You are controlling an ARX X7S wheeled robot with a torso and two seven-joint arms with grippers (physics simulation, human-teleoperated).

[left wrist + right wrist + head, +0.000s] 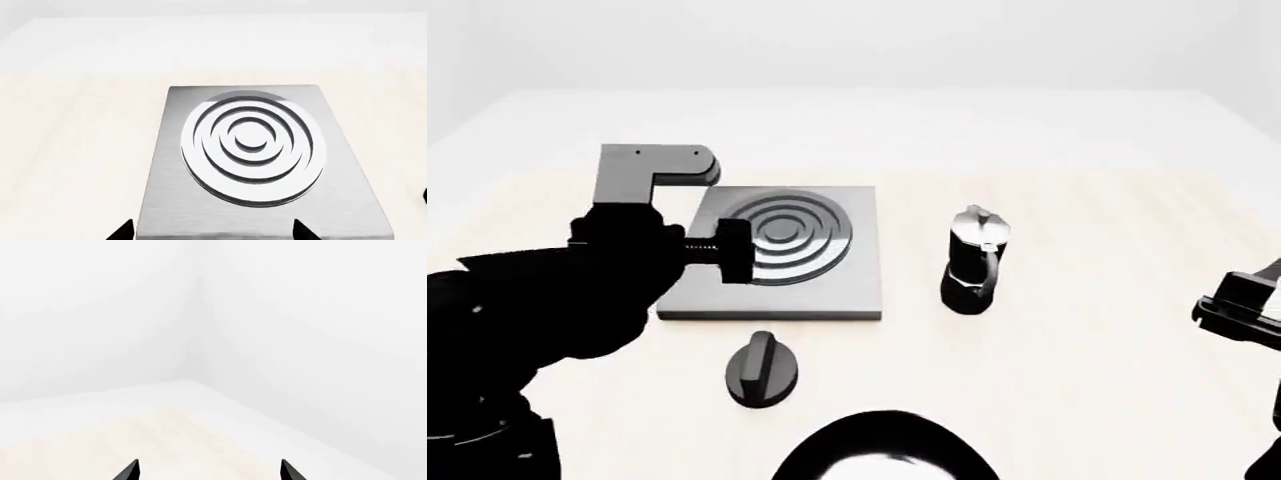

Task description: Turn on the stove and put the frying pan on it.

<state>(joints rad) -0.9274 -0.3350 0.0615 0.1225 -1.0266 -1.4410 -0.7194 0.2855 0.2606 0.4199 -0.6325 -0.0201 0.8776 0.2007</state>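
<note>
Both grippers stand spread with nothing between their tips. Left gripper [210,235] hovers over the stove [777,262], its knob [761,368] nearby; right gripper [209,471] is well apart.

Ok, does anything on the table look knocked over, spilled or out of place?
Nothing stands out. The stove lies flat, the moka pot stands upright beside it, and the knob sits apart in front of it. No spills show.

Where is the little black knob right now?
In the head view, the black knob sits on the table just in front of the stove, a bit apart from its near edge, with the frying pan nearer the robot.
</note>
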